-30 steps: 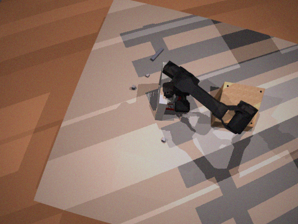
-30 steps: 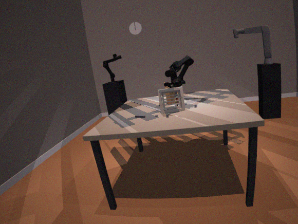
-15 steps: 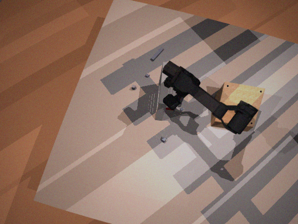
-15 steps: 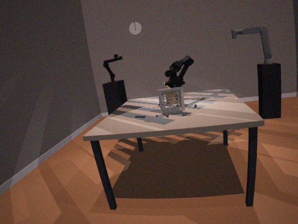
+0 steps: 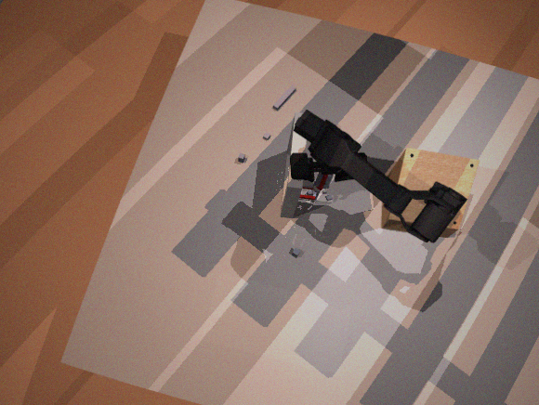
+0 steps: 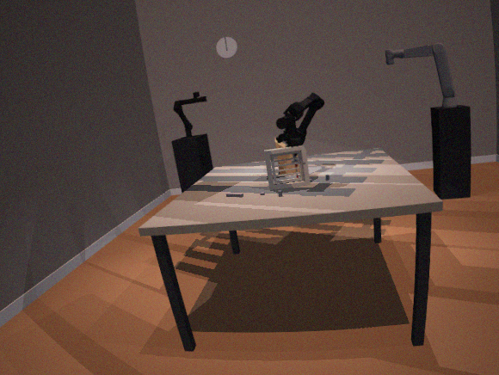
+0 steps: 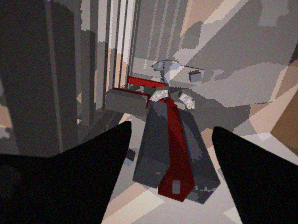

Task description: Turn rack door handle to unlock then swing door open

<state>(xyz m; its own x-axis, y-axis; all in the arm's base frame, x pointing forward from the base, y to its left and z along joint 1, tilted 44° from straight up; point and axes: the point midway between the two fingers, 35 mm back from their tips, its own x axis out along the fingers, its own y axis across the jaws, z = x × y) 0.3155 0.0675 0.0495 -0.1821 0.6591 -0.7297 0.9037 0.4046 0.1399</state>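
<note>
Jaws apart, handle between.

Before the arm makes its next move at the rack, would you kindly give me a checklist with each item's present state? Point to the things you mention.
1. Handle (image 5: 323, 180) (image 6: 297, 175) (image 7: 179, 145) lined up between the fingertips of the hand (image 5: 323, 169) (image 6: 292, 139) (image 7: 171, 129): ok, in the wrist view.
2. Hand squeezed shut on the handle: not ok, it is open, with a gap on each side.
3. Handle turned a full quarter turn: cannot tell.
4. Arm and hand free of all contact with the rack (image 5: 289, 206) (image 6: 270, 172) (image 7: 37, 100): cannot tell.
5. Grey bar (image 5: 284, 98) (image 6: 234, 195) resting on the table (image 5: 139, 279) (image 6: 258, 217) (image 7: 145, 210): ok.
</note>
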